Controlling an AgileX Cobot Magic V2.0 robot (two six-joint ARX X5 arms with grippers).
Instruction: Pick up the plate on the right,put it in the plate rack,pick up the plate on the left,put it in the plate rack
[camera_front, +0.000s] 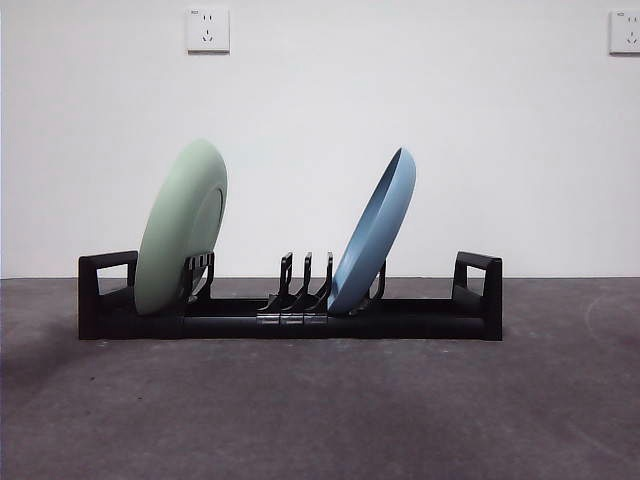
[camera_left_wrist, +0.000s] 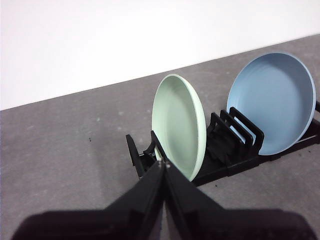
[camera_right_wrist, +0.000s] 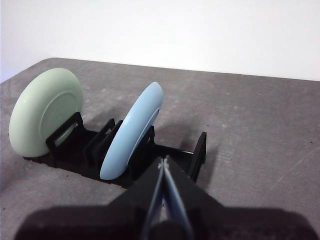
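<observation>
The long black plate rack (camera_front: 430, 318) stands across the middle of the table. A pale green plate (camera_front: 180, 228) leans on edge in its left end, and a blue plate (camera_front: 373, 232) leans on edge right of its middle. Both arms are out of the front view. From the left wrist, the green plate (camera_left_wrist: 179, 126), blue plate (camera_left_wrist: 272, 102) and rack (camera_left_wrist: 234, 145) lie beyond my left gripper (camera_left_wrist: 164, 162), which is shut and holds nothing. My right gripper (camera_right_wrist: 164, 161) is shut and empty too, back from the rack (camera_right_wrist: 199, 154), blue plate (camera_right_wrist: 133, 131) and green plate (camera_right_wrist: 44, 112).
The dark grey table (camera_front: 320, 410) runs to a white wall with two sockets (camera_front: 208, 30). A few bare divider prongs (camera_front: 300, 282) stand between the two plates.
</observation>
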